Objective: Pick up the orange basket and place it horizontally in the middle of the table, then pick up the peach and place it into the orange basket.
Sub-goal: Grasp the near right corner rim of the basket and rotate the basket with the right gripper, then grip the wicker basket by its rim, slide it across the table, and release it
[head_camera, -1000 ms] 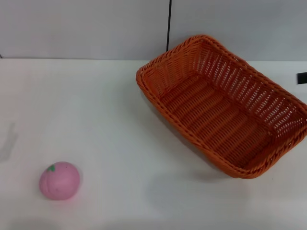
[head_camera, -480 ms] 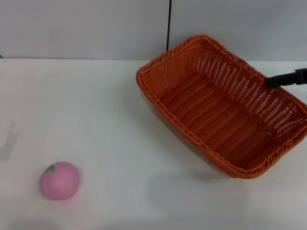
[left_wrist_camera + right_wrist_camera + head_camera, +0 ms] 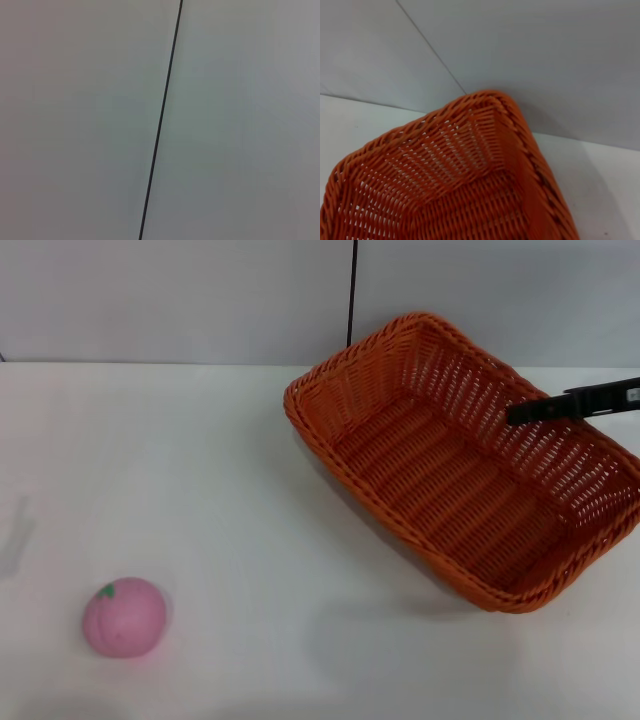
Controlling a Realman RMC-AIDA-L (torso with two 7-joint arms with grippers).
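A plain white surface [image 3: 230,460] meets a grey panelled wall [image 3: 180,295]. The orange basket [image 3: 465,465] sits angled at far right, the peach [image 3: 124,616] near left. The right gripper [image 3: 570,403] reaches over the basket's far rim; its jaws cannot be told.

Orange basket [image 3: 470,465] of woven wicker, ribbed and rough with openwork sides and a braided rim, peach [image 3: 124,616] of smooth matt pink material, table [image 3: 200,470] plain white, smooth and matt, wall [image 3: 80,120] flat matt grey.

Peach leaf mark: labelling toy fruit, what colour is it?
Green, a small mark on top of the pink peach; the head view shows it best.
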